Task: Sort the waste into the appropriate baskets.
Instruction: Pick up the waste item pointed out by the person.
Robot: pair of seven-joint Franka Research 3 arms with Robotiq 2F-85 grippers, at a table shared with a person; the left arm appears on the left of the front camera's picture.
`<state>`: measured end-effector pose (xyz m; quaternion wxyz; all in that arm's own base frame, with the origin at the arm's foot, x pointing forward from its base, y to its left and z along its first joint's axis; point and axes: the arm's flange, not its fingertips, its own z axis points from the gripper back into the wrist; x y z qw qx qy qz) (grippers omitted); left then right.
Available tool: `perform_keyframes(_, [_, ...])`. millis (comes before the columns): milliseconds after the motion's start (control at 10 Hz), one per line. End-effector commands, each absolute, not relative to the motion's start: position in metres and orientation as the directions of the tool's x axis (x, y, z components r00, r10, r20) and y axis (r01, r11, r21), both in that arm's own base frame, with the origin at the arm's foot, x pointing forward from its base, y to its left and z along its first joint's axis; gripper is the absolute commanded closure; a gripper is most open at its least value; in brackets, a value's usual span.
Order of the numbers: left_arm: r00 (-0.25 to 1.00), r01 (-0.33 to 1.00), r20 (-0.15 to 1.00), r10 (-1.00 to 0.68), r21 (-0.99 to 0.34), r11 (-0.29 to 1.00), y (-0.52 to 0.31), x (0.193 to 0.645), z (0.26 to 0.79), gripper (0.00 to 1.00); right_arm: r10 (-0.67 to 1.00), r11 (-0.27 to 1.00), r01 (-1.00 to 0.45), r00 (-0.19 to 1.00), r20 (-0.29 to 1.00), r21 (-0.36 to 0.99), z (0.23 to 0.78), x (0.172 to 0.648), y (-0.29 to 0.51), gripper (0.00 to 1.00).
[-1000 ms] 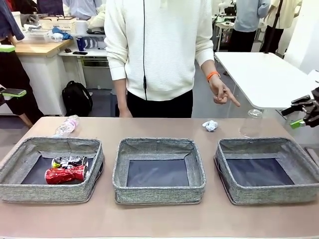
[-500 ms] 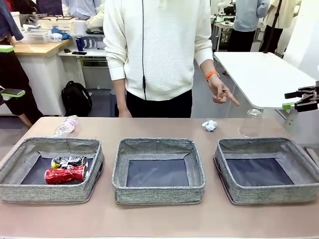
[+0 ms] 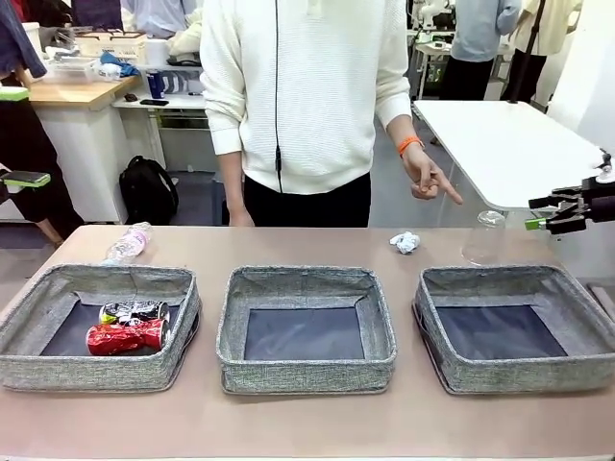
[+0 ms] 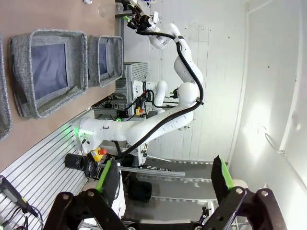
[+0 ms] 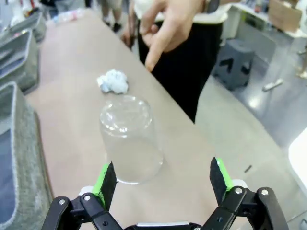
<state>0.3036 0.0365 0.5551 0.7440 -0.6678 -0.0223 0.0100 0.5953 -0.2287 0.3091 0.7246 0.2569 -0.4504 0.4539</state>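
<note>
An upside-down clear plastic cup (image 3: 485, 238) stands on the table behind the right basket (image 3: 588, 336). My right gripper (image 3: 540, 212) hovers open just right of it, jaws apart and empty. In the right wrist view the cup (image 5: 129, 139) sits straight ahead of the open gripper (image 5: 160, 184), with the white paper ball (image 5: 113, 80) beyond. The paper ball (image 3: 405, 242) lies left of the cup. A clear bottle (image 3: 128, 242) lies behind the left basket (image 3: 58, 370), which holds a dark can (image 3: 135, 311) and a red can (image 3: 125, 337). My left gripper (image 4: 165, 184) is open and empty, off the table.
The middle basket (image 3: 307, 370) shows a bare dark bottom. A person in a white sweater stands at the far side, one hand (image 3: 428, 181) pointing down toward the cup and paper ball; the hand (image 5: 168, 24) hangs above them. The table's far edge runs close behind the cup.
My right gripper has come down and swung left, closer to the cup, still open. The person's pointing hand and the waste have stayed put.
</note>
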Motion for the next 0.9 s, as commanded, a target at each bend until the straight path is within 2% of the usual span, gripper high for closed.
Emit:
perform_keyframes(0, [0.998,0.036,0.040,0.038,-0.995,0.090,0.036,0.304,0.557,0.00,0.439,0.401,-0.915,0.156,0.885,-0.038,0.308,0.605,-0.229,0.00])
perform_keyframes(800, [0.998,0.036,0.040,0.038,-0.995,0.090,0.036,0.304,0.557,0.00,0.428,0.307,-0.951,0.173,0.887,0.037,0.273,0.644,-0.175,0.00])
